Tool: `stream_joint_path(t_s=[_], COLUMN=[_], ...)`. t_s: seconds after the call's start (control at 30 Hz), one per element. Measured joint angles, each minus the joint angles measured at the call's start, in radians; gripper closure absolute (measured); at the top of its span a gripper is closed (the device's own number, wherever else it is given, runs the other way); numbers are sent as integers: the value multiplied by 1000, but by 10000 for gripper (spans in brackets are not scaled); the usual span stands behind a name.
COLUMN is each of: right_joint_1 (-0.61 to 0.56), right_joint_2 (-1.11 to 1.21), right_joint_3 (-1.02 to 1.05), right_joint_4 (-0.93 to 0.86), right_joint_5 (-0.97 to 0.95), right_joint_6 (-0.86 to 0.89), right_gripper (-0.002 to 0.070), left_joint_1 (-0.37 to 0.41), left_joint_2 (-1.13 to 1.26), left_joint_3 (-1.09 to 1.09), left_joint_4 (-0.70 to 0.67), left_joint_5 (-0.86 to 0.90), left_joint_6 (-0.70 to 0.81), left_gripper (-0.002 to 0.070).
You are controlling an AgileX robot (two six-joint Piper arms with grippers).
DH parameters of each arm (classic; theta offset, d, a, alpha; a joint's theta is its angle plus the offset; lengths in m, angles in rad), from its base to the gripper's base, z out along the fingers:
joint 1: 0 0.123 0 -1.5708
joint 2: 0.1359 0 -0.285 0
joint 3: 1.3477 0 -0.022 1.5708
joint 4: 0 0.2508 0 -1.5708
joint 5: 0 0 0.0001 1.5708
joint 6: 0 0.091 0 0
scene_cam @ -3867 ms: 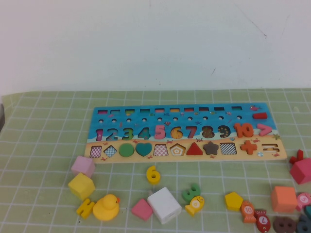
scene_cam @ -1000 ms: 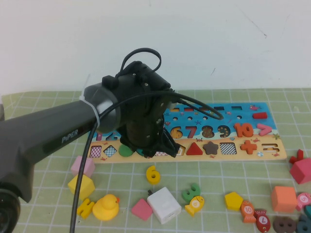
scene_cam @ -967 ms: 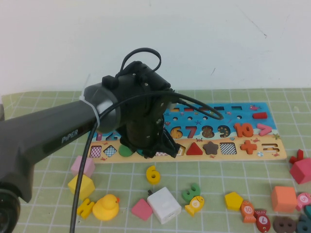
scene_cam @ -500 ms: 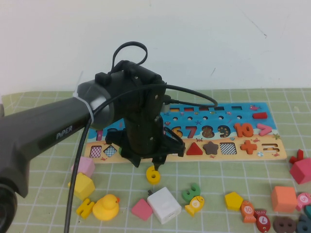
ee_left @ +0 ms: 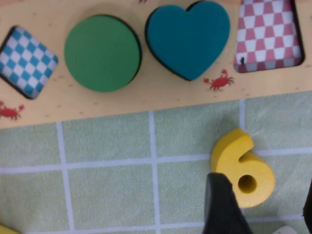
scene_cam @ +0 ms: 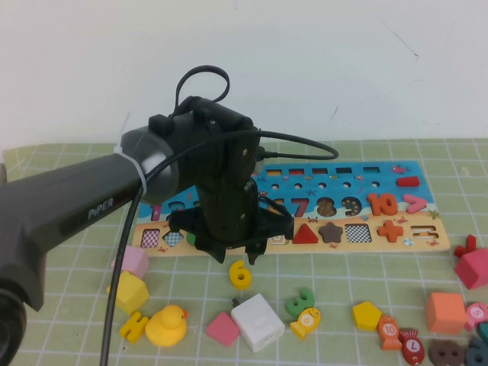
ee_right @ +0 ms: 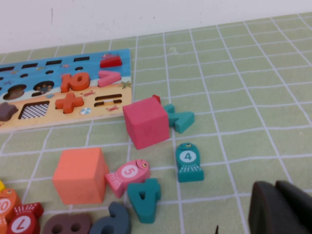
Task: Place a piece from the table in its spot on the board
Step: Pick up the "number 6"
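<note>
Piece (ee_left: 246, 171) below open left tool (ee_left: 263, 207) fingers.

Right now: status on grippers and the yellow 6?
Left gripper open, well above the yellow 6. 6 flat on the table, ungrasped, near the board. Right gripper parked apart. Nothing in the way.

Left claw (scene_cam: 237, 258) pointing down, fingers spread, well above table. Right claw out of high view.
</note>
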Motion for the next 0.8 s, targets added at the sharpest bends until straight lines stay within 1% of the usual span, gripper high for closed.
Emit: stream_joint_path(t_s=[0.13, 0.27, 0.6, 0.7, 0.8], right_joint_1=[0, 0, 0, 0, 0], right_joint_2=[0, 0, 0, 0, 0], right_joint_3=[0, 0, 0, 0, 0], right_joint_4=[0, 0, 0, 0, 0], right_joint_5=[0, 0, 0, 0, 0], right_joint_6=[0, 0, 0, 0, 0], right_gripper=[679, 679, 679, 679, 679], left_joint_1=[0, 0, 0, 0, 0], left_joint_2=[0, 0, 1, 1, 1], left_joint_3=[40, 89, 106, 106, 106], left_joint_4=[0, -15, -54, -58, -59], left_joint_5=[-26, -58, -158, -184, -168], left_joint_6=[-41, -37, 160, 188, 201], left_gripper=[344, 343, 344, 344, 343])
